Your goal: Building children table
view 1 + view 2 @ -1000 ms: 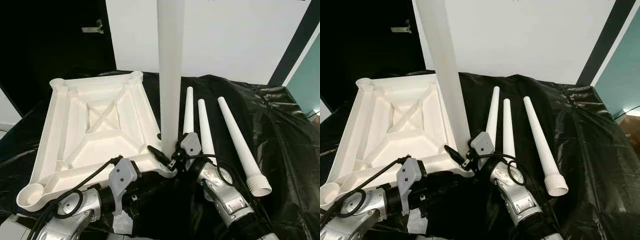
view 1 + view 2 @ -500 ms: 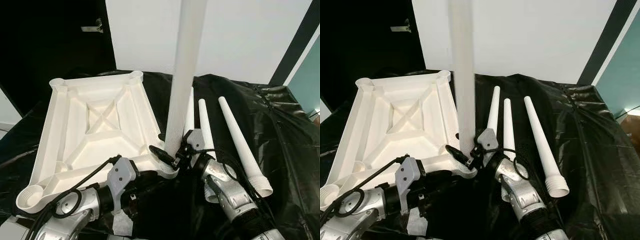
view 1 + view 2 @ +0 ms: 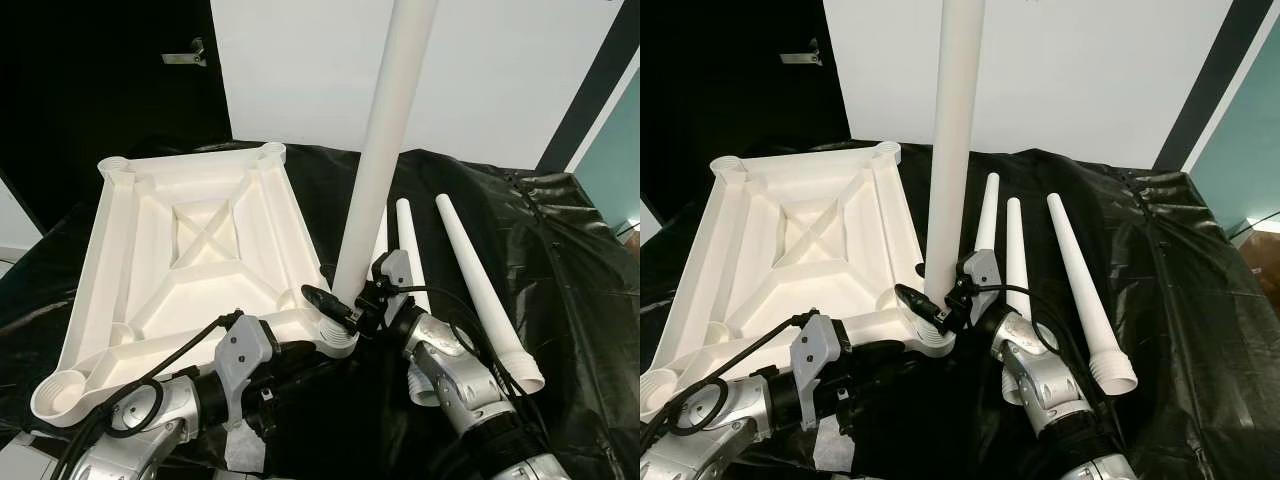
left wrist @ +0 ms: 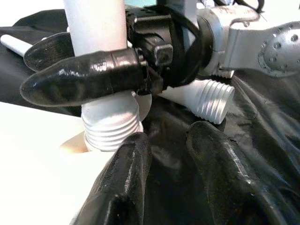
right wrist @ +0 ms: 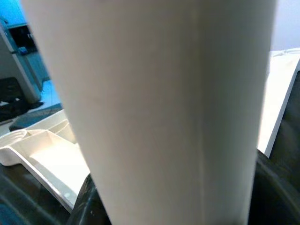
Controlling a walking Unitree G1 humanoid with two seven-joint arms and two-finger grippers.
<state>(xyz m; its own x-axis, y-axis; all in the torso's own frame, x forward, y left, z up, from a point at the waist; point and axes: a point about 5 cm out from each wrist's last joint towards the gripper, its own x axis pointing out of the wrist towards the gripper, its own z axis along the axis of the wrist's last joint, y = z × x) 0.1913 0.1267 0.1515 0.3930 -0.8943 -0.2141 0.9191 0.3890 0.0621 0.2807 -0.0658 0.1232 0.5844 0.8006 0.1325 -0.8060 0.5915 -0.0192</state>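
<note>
- Right gripper [image 3: 345, 312] is clamped on the upright leg [image 3: 385, 150] just above its threaded foot; the foot sits in the near right corner socket [image 3: 335, 338] of the upturned white tabletop [image 3: 190, 250].
- Left gripper [image 4: 173, 154] hovers low beside that socket, fingers [image 4: 122, 183] parted, holding nothing.
- Risk: the leg leans to the right, not square to the socket. Judgement: turning it at this angle could cross the thread or jam it.
- Risk: the tabletop lies loose on the black sheet [image 3: 560, 260]; a sideways push could slide it, since the left gripper does not pin it.
- Risk: the right arm lies just beside the spare legs and could knock them.
- Count: tabletop, one; leg in hand, one; spare legs [image 3: 1075, 290] lying on the sheet, three; corner sockets, four.
</note>
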